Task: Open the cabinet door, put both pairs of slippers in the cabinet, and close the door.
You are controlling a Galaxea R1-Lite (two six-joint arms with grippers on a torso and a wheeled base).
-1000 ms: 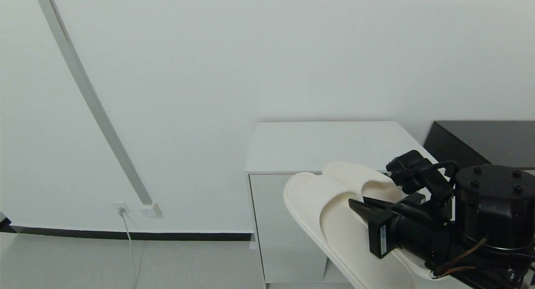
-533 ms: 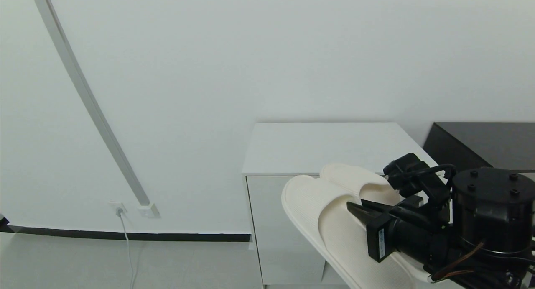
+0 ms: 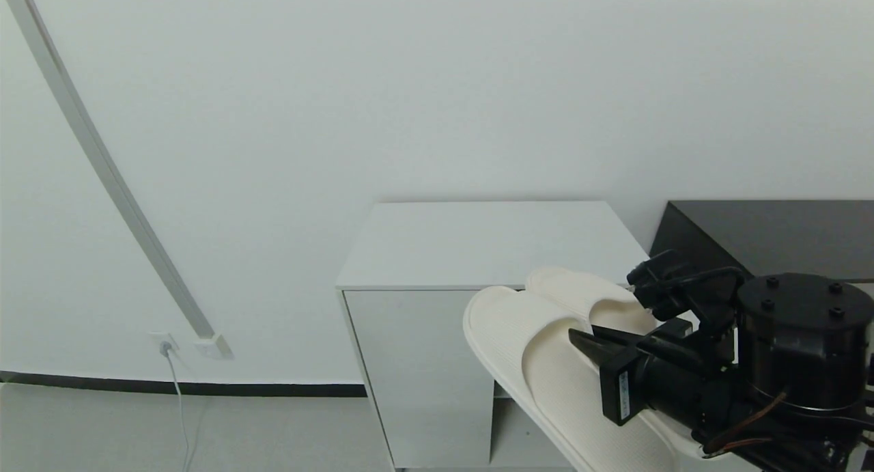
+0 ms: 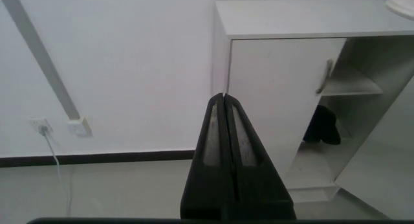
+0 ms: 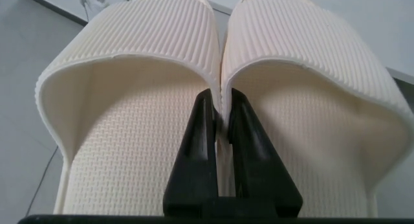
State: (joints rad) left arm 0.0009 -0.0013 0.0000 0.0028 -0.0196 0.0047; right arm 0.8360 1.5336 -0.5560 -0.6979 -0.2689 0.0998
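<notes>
A pair of white ribbed slippers (image 3: 539,349) hangs side by side in front of the white cabinet (image 3: 491,243), held up at its right half. My right gripper (image 5: 221,98) is shut on the slippers' (image 5: 149,88) touching inner edges, one finger in each slipper. In the head view that gripper (image 3: 579,337) is low on the right. The cabinet's (image 4: 310,17) left door (image 4: 278,94) with a slim handle (image 4: 326,75) covers the left half. The right half stands open, showing a shelf and a dark object (image 4: 322,125) inside. My left gripper (image 4: 224,98) is shut and empty, facing the cabinet from a distance.
A black tabletop (image 3: 785,229) adjoins the cabinet on the right. A wall socket with a hanging cable (image 3: 164,345) and a slanted grey wall strip (image 3: 102,161) are to the left. Bare floor (image 3: 171,431) lies left of the cabinet.
The whole head picture has shifted: the cabinet, socket and wall strip now sit further left. The right gripper and slippers keep their place in the picture.
</notes>
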